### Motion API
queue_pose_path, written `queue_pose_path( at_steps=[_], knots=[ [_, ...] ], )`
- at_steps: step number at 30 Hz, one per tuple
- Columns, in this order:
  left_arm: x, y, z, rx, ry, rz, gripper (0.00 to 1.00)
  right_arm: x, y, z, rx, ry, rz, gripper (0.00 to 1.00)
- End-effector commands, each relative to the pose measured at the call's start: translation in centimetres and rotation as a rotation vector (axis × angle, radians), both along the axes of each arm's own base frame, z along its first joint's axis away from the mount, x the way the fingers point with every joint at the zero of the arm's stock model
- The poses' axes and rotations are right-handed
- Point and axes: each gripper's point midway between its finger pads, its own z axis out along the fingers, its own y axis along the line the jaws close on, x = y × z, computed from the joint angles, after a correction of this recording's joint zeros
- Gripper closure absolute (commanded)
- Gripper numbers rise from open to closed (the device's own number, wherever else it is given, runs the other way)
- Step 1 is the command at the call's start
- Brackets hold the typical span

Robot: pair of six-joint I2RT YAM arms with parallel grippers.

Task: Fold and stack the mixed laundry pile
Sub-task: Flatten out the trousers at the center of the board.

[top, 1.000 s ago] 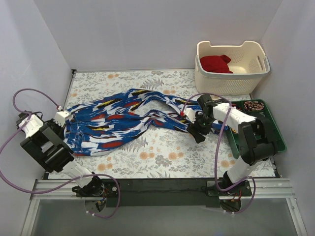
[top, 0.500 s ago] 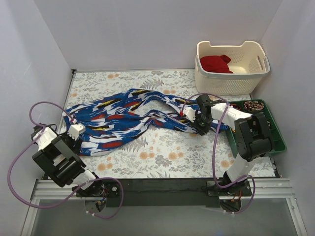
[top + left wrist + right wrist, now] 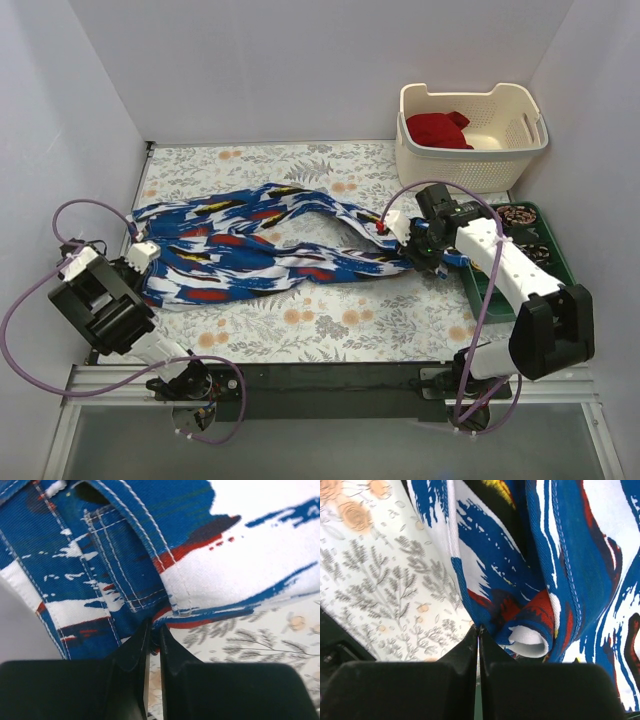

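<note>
The blue garment point(image 3: 260, 245) with white, red and black print lies stretched across the floral table cover, from the left side to the right. My left gripper point(image 3: 145, 252) is shut on its left end; the left wrist view shows the jaws point(image 3: 155, 630) pinching a stitched hem of the blue garment point(image 3: 200, 540). My right gripper point(image 3: 415, 250) is shut on the right end, its fingertips point(image 3: 479, 630) closed on the edge of a rolled fold of the blue garment point(image 3: 570, 555). The deep red garment point(image 3: 437, 130) sits bunched inside the basket.
A cream perforated basket point(image 3: 465, 170) stands at the back right. A green tray point(image 3: 555, 255) with coiled items point(image 3: 517, 215) lies along the right edge, partly under my right arm. White walls close in the table on three sides.
The right gripper has shut on the garment's right end and lifted it. The left gripper opened and shut again on the left end. The cloth now lies straighter.
</note>
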Motion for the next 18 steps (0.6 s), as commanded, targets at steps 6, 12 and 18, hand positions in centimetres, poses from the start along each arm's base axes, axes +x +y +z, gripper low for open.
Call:
queue_pose_path(
  at_steps=[6,12,18],
  knots=[
    [5.6,6.5,5.3,0.139,-0.202,0.146,1.00,-5.3,-1.2,5.0,0.052,0.116,0.094,0.99],
    [5.8,7.5,6.3,0.156,-0.255,0.184,1.00,-6.0,-2.4,6.8,0.097,0.065,0.133,0.99],
    [5.6,7.4,5.3,0.147,-0.238,0.201,1.00,-2.7,-0.5,0.8,0.110,0.283,0.015,0.99]
  ],
)
